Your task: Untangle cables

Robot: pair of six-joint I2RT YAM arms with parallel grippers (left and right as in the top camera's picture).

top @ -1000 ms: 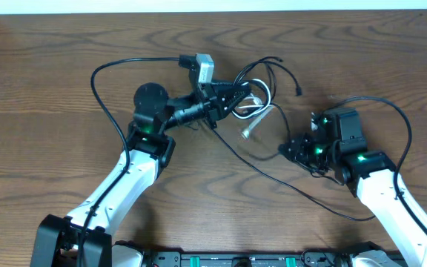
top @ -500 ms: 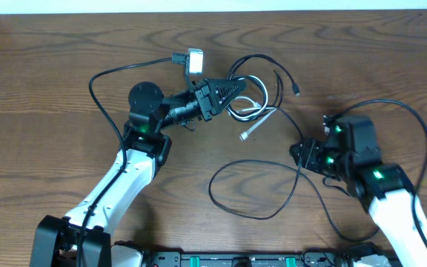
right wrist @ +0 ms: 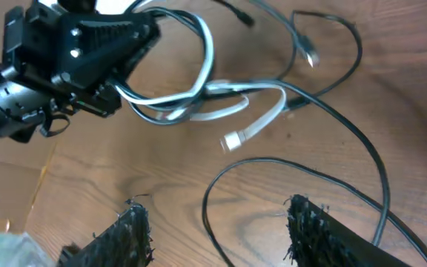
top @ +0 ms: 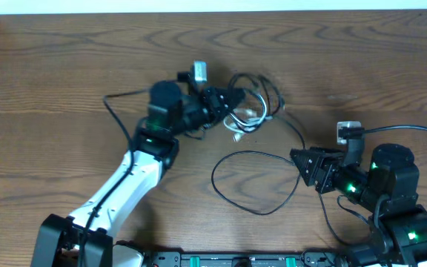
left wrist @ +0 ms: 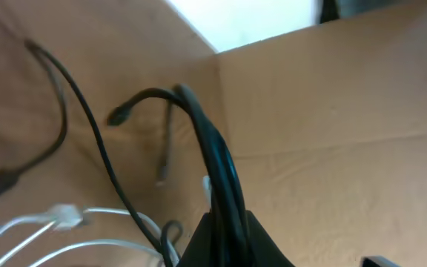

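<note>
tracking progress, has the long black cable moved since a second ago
Yes. The long black cable, stretched straight before, has slackened into a loop bulging toward the table's front edge.

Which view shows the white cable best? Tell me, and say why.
Right wrist: the white cable is sharp and nearly whole, with its loops and free plug end visible. Overhead shows it small, bunched beside the left gripper. Left wrist shows only blurred loops at the bottom edge.

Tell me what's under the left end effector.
Black and white cable loops pass beneath the left end effector, which pinches black strands. How they cross under its body is covered.
</note>
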